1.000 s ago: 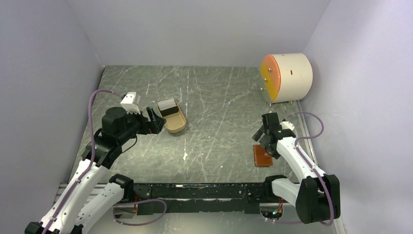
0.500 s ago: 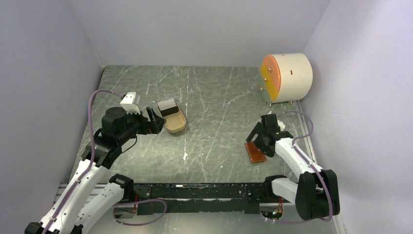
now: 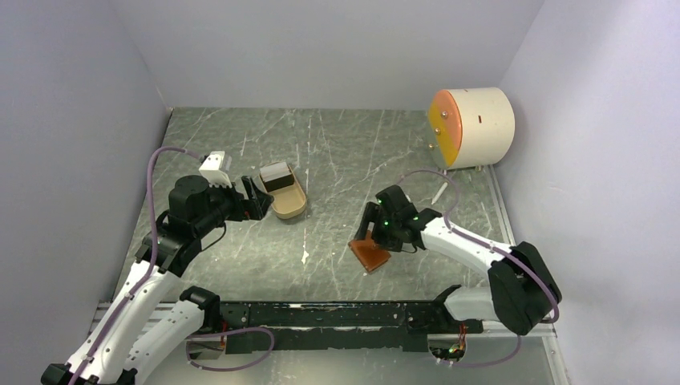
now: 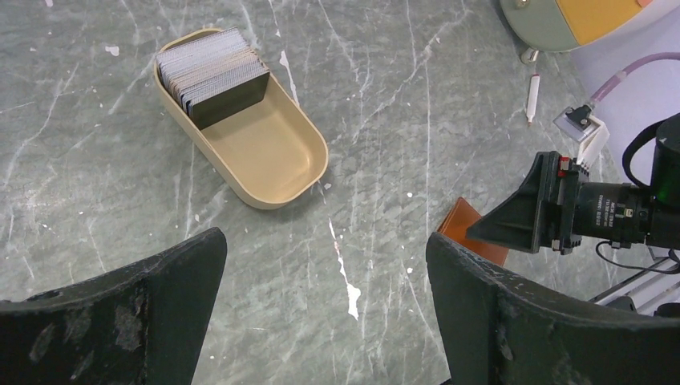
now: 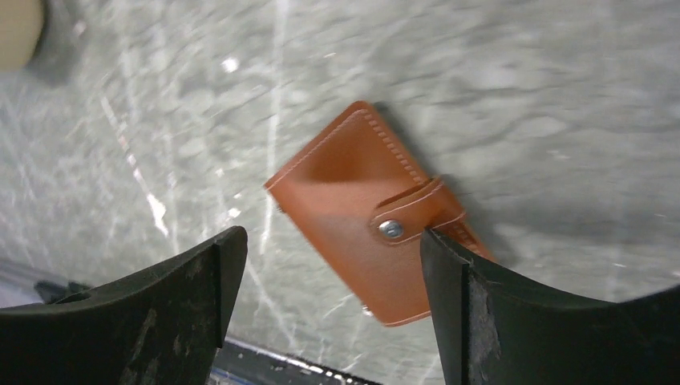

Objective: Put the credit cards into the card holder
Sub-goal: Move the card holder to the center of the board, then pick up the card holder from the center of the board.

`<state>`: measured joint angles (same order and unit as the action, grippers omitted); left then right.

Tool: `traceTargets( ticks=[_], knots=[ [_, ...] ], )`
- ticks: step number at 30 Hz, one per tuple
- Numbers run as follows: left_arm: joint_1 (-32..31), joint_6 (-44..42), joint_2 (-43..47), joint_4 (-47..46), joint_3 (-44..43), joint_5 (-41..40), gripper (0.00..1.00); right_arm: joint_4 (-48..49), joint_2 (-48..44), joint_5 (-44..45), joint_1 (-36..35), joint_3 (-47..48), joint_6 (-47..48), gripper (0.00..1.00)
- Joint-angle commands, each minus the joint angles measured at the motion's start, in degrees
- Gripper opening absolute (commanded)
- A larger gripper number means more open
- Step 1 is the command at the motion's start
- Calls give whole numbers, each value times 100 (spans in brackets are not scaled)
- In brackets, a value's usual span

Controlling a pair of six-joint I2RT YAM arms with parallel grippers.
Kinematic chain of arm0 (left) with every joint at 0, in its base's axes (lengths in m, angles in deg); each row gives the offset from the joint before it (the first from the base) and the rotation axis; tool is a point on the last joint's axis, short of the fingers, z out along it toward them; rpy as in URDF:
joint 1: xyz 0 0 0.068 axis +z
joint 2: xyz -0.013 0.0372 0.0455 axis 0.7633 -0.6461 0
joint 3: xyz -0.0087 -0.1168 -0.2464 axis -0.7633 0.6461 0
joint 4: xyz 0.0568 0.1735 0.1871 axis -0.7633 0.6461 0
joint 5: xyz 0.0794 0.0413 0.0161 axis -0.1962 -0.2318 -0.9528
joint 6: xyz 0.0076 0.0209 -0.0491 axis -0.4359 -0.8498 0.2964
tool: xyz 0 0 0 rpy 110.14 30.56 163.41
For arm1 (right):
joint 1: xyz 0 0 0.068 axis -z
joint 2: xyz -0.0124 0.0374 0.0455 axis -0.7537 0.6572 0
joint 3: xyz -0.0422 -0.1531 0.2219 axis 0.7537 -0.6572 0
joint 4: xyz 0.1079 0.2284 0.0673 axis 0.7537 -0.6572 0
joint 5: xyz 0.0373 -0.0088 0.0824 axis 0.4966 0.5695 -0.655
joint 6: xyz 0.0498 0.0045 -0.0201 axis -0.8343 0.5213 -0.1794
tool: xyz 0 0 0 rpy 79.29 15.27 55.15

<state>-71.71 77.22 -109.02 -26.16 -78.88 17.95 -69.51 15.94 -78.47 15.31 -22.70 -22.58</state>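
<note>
Where the veined grey worktop point(image 4: 401, 120) nears its front edge, right of centre, the card holder point(image 5: 361, 200) lies flat: square reddish-brown leather, stitched rim, tab snapped shut; the right gripper point(image 5: 330, 241) holds its jaws apart over it; the left gripper point(image 4: 325, 249), jaws apart, faces credit cards point(image 4: 212, 68) stacked in a smooth tan oval tray point(image 4: 265, 152).

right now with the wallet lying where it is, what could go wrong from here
1. The card holder lies flat with its snap tab fastened, so the open right gripper may just skid it across the table rather than open it.
2. The credit cards stand tightly packed at one end of the tan tray; the wide-open left gripper could pinch several at once.
</note>
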Motion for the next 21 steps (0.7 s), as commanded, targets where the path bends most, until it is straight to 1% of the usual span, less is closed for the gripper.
traceTargets(
  ticks=[1, 3, 5, 7, 9, 12, 14, 21],
  knots=[
    [-45, -57, 69, 42, -7, -154, 99, -102, 143, -162, -290, 511, 498, 82],
    [-46, -53, 96, 69, -15, -171, 99, -523, 173, 185, -344, 720, 954, 80],
    [-46, -53, 143, 79, -20, -221, 99, -743, 33, 507, -444, 762, 1283, 74],
    [-39, -48, 189, 93, -16, -297, 99, -800, -187, 709, -530, 680, 1440, 63],
    [-41, -32, 237, 94, -3, -367, 99, -808, -324, 877, -554, 580, 1483, 57],
    [-45, -36, 278, 72, 9, -388, 99, -719, -271, 951, -594, 484, 1505, 42],
    [-34, -31, 264, 76, 2, -394, 99, -609, -123, 907, -656, 455, 1516, 34],
    [-42, -24, 277, 125, -10, -461, 99, -608, 568, 1266, -890, 629, 1512, 29]
  ],
)
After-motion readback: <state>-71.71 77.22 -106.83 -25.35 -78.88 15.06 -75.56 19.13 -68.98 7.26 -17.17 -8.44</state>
